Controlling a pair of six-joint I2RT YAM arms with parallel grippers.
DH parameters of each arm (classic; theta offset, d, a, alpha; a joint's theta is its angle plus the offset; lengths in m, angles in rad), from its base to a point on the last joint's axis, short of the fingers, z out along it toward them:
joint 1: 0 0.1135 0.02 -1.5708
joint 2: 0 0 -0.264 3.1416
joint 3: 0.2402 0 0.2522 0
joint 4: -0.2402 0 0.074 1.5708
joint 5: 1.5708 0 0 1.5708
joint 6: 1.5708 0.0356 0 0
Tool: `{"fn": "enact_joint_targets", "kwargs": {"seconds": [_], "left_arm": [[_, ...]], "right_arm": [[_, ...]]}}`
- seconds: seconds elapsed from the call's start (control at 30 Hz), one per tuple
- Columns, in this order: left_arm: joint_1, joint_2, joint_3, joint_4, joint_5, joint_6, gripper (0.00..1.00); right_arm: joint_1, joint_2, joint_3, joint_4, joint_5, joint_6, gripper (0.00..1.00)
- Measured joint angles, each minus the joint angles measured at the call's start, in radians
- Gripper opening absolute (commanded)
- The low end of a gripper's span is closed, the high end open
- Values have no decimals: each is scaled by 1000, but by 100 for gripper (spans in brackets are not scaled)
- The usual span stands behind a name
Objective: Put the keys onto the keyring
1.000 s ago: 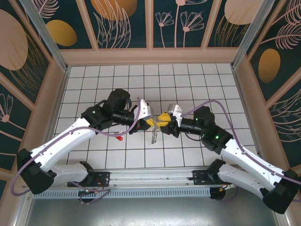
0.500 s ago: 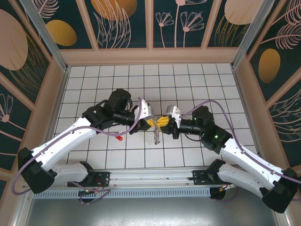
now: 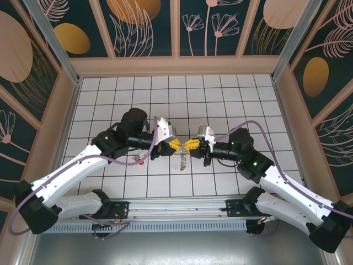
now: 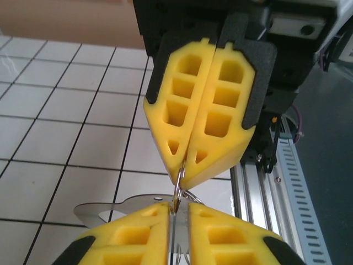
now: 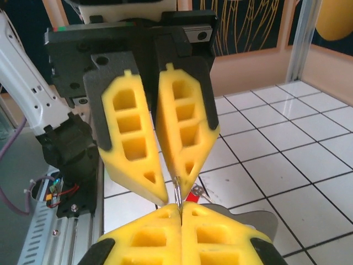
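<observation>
Right wrist: right gripper [image 5: 180,207] pinches keyring [image 5: 177,193]; left gripper [image 5: 172,195] slightly parted.

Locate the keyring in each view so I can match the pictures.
Top external: keyring at centre, hanging below where the left hand and right hand meet.
Left wrist: keyring, a thin wire, lower centre.
Right wrist: keyring, a thin wire, lower centre.
Shared landmark: the two yellow-fingered hands meeting tip to tip.

No writing, label, brand, number or sign can be read on anything here.
</observation>
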Motion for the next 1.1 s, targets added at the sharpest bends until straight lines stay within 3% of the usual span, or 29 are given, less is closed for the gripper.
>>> {"fn": "enact_joint_targets", "kwargs": {"seconds": [0.27, 0.63, 0.9, 1.1], "left_arm": [[0, -42, -92, 209, 66, -132, 27], [0, -43, -95, 280, 88, -174, 36], [0, -43, -100, 307, 96, -183, 35], [0, -40, -102, 337, 117, -200, 29]], "right_arm": [[0, -54, -148, 256, -10, 140, 0], [0, -71, -235, 507, -10, 264, 0], [0, -66, -255, 598, -11, 304, 0], [0, -51, -258, 639, -14, 316, 0]]}}
